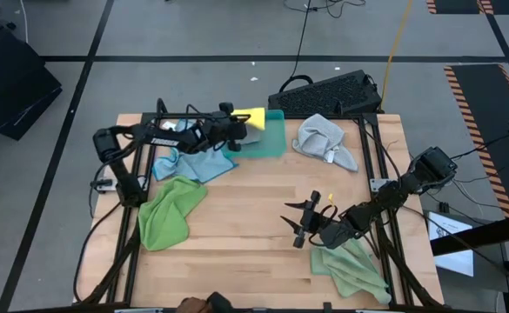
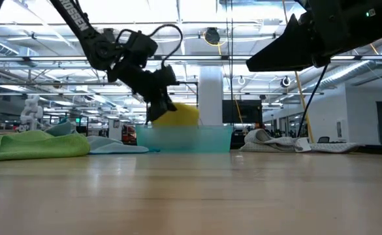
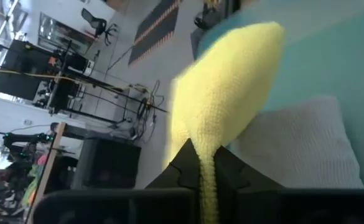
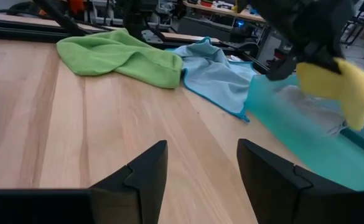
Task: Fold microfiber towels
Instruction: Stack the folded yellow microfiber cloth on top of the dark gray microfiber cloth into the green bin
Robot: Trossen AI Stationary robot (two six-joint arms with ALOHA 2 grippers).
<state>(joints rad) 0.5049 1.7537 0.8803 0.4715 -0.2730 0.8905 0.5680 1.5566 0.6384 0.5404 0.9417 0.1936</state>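
My left gripper (image 1: 239, 129) is shut on a yellow towel (image 1: 254, 116) over the far end of the teal tray (image 1: 271, 141); the towel also shows in the low view (image 2: 177, 115). A grey towel (image 3: 294, 143) lies in the tray. A light blue towel (image 1: 193, 163) and a green towel (image 1: 170, 210) lie crumpled at the table's left. A second grey towel (image 1: 324, 143) lies at the far right. Another green towel (image 1: 350, 268) lies at the near right. My right gripper (image 1: 299, 224) is open and empty above the table's middle right. My left gripper pinches the yellow towel between its two fingers, at a bunched, folded part (image 3: 206, 169) that runs back between them. The fingers come roughly level from the table's left. The towel sticks out past the fingertips (image 2: 157, 104), lifted above the tray.
A black case or bag lies just beyond the table's far edge, behind the tray. Bare wood (image 1: 245, 217) spans the table's middle and near side. Dark frame rails run along the left and right edges.
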